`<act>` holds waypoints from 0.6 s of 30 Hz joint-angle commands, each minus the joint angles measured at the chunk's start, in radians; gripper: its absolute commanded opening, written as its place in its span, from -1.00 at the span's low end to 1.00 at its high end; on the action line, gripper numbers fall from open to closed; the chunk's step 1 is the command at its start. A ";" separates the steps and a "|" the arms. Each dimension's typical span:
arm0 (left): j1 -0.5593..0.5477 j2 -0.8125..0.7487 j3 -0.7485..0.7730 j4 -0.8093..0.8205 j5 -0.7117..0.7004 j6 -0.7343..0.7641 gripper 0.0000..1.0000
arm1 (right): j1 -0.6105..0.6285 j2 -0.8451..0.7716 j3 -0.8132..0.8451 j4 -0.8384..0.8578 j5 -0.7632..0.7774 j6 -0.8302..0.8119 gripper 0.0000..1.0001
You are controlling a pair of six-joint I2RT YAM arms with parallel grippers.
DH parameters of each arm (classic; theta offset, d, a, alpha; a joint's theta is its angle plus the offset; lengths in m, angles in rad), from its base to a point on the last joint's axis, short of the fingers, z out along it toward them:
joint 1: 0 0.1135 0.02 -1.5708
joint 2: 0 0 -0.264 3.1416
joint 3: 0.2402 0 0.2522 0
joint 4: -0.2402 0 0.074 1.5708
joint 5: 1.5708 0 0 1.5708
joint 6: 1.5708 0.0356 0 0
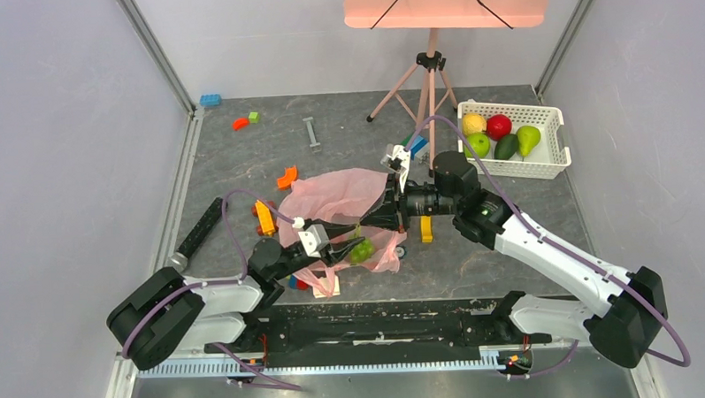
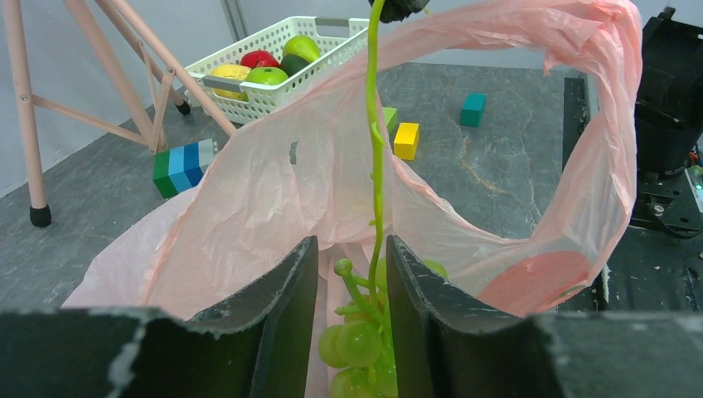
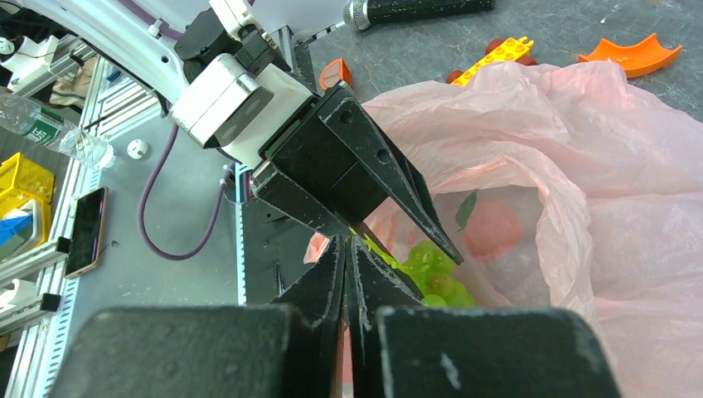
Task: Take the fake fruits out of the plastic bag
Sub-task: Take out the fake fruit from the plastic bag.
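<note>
The dark grey worktop (image 1: 346, 119) carries the pink plastic bag (image 1: 331, 193), crumpled beneath the left end effector (image 1: 358, 248). A yellow block (image 1: 426, 229) lies near the right end effector (image 1: 374, 221). An orange piece (image 1: 287, 177) lies beyond the left one. A white lattice basket (image 1: 534, 170) and a tripod (image 1: 427, 81) stand well apart, beyond the right one.

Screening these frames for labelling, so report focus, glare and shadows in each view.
Top external: evenly lit, sharp, faint shadows. Left wrist: left gripper is a dark mass along the bottom edge; translucent pink plastic bag and green plastic grapes are sharp. Right wrist: right gripper dark, soft-edged; the bag shows no harsh glare.
</note>
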State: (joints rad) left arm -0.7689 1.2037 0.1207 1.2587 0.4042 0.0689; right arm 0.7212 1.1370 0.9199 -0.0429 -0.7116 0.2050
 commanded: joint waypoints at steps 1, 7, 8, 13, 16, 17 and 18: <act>0.002 0.001 0.036 0.007 0.029 0.047 -0.22 | 0.004 -0.032 0.043 0.032 -0.023 -0.010 -1.00; 0.002 -0.018 0.037 -0.031 0.032 0.058 -0.33 | 0.004 -0.037 0.043 0.032 -0.018 -0.015 -1.00; 0.002 -0.019 0.036 -0.034 0.034 0.057 -0.39 | 0.004 -0.037 0.043 0.033 -0.016 -0.014 -1.00; 0.002 -0.028 0.056 -0.089 0.051 0.058 -0.96 | 0.004 -0.041 0.040 0.032 -0.009 -0.015 -1.00; 0.002 -0.034 0.061 -0.090 0.044 0.050 -0.96 | 0.004 -0.050 0.036 0.031 0.001 -0.018 -1.00; 0.002 -0.036 0.063 -0.090 0.039 0.047 -0.96 | 0.002 -0.054 0.035 0.028 0.007 -0.020 -1.00; 0.002 -0.040 0.066 -0.091 0.031 0.042 -0.96 | 0.003 -0.059 0.033 0.025 0.017 -0.022 -0.90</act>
State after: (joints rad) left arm -0.7689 1.1862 0.1524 1.1713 0.4305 0.0834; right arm 0.7227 1.1213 0.9199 -0.0479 -0.7074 0.2020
